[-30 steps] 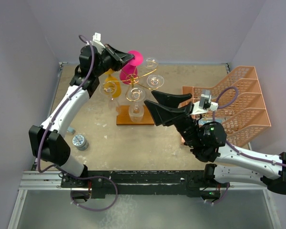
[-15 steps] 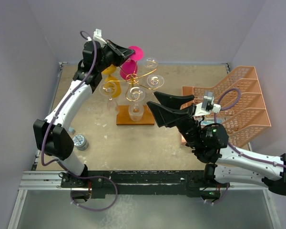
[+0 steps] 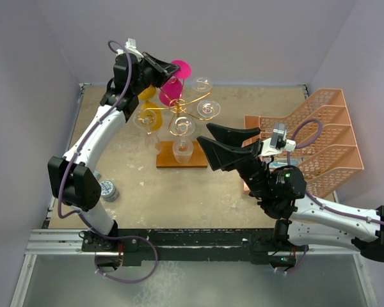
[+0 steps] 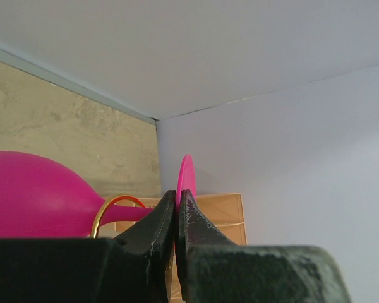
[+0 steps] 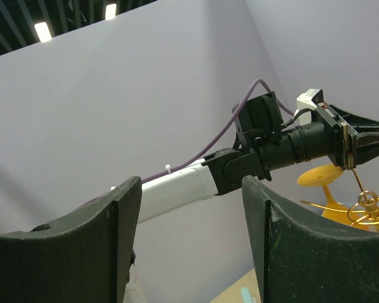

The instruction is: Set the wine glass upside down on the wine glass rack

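Note:
A pink wine glass [image 3: 174,86] hangs upside down at the back of the gold wire rack [image 3: 179,115], its stem inside a gold loop [image 4: 107,208] and its round foot [image 4: 186,177] on top. My left gripper [image 3: 167,72] is shut on the edge of that foot. The rack stands on a brown wooden base [image 3: 179,158] and also carries clear glasses and a yellow glass [image 3: 148,118]. My right gripper [image 3: 208,141] is open and empty, raised right of the rack, pointing at it.
A salmon-pink tiered organizer [image 3: 313,131] stands at the right. A small round tin [image 3: 107,189] lies near the left arm. Walls close in the back and both sides.
My left gripper has edged toward the back with the pink glass's foot. The right gripper has barely shifted.

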`<control>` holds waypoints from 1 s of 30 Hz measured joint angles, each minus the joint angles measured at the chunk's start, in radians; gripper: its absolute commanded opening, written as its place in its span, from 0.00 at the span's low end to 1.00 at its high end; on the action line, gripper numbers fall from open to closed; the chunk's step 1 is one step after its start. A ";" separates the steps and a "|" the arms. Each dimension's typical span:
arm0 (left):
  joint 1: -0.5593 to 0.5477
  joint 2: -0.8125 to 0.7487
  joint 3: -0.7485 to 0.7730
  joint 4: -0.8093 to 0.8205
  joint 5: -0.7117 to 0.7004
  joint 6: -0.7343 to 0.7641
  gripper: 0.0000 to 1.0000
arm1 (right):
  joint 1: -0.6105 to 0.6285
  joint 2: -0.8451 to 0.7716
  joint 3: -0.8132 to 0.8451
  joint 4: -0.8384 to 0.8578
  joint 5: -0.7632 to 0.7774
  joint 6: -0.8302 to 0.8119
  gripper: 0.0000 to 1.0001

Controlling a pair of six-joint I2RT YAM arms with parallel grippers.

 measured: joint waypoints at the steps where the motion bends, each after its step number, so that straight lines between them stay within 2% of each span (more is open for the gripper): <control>1: 0.000 0.000 0.003 -0.001 -0.006 0.001 0.00 | 0.000 0.000 0.000 0.000 0.000 0.000 0.67; 23: 0.000 -0.030 0.032 -0.140 -0.077 0.105 0.00 | 0.000 -0.001 -0.013 0.011 0.000 0.008 0.67; 30: 0.000 -0.034 0.051 -0.199 -0.108 0.152 0.05 | 0.000 0.000 -0.013 0.011 0.000 0.009 0.67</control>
